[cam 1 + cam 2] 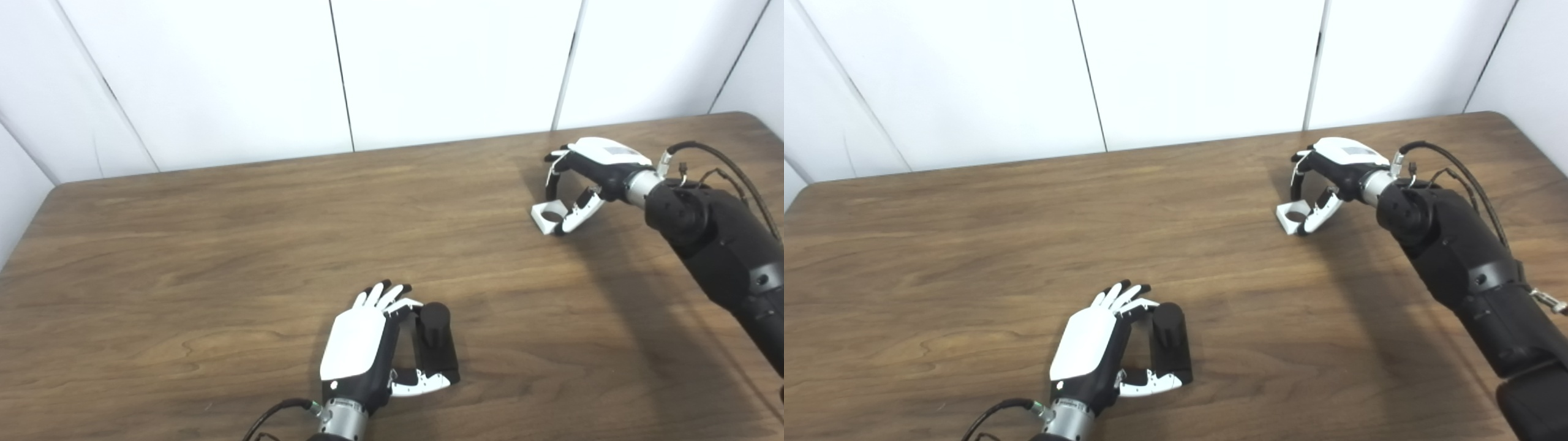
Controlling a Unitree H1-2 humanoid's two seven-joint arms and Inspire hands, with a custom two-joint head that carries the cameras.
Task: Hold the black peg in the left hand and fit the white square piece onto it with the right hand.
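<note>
The black peg point(436, 342) stands on its black base on the table, near the front middle. My left hand point(361, 346) lies just left of it, closed on the base, its index finger at the far end, the other fingers point(383, 296) stretched out, and its thumb point(422, 383) at the base's near end. The white square piece point(547, 216), with a round hole in it, rests on the table at the back right. My right hand point(591, 171) arches over it, fingers point(553, 184) down at its far edge and thumb point(580, 213) against its right side, closed on it.
The brown wooden table point(245, 245) ends at a white panelled wall behind. A black cable point(723, 162) loops above my right wrist. My right forearm point(716, 245) stretches across the table's right side.
</note>
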